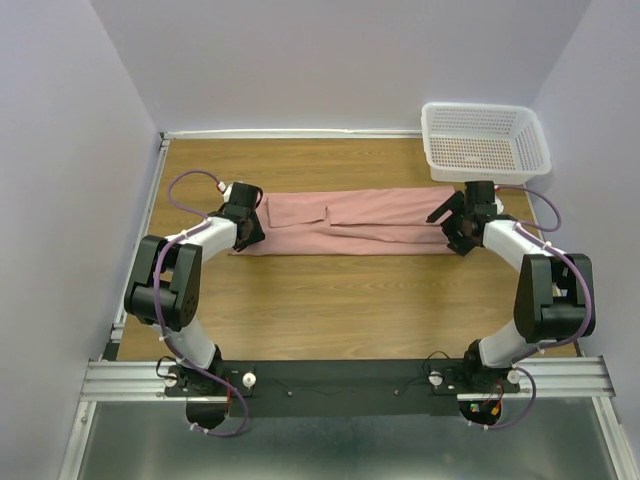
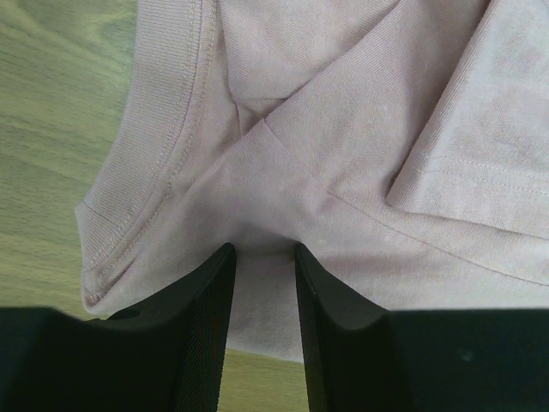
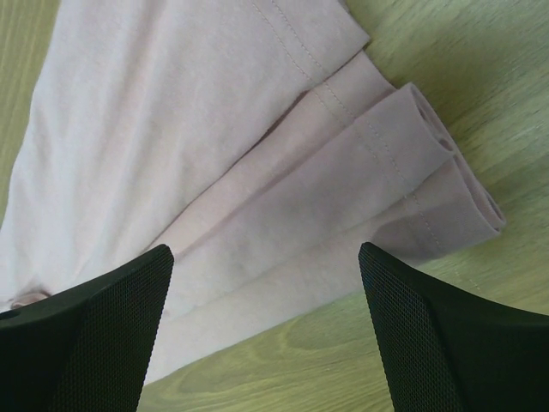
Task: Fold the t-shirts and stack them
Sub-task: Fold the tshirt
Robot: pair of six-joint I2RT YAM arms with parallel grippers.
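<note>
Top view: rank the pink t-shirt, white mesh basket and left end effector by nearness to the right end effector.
From the right end effector:
1. dusty pink cotton t-shirt: directly beneath it, at the shirt's right end.
2. white plastic mesh basket: just behind it, in the far-right corner.
3. left end effector: opposite side, at the shirt's left end.

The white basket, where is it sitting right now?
In the top view, the white mesh basket sits at the far right corner of the table, just beyond the right tool and the right end of the pink t-shirt.
</note>
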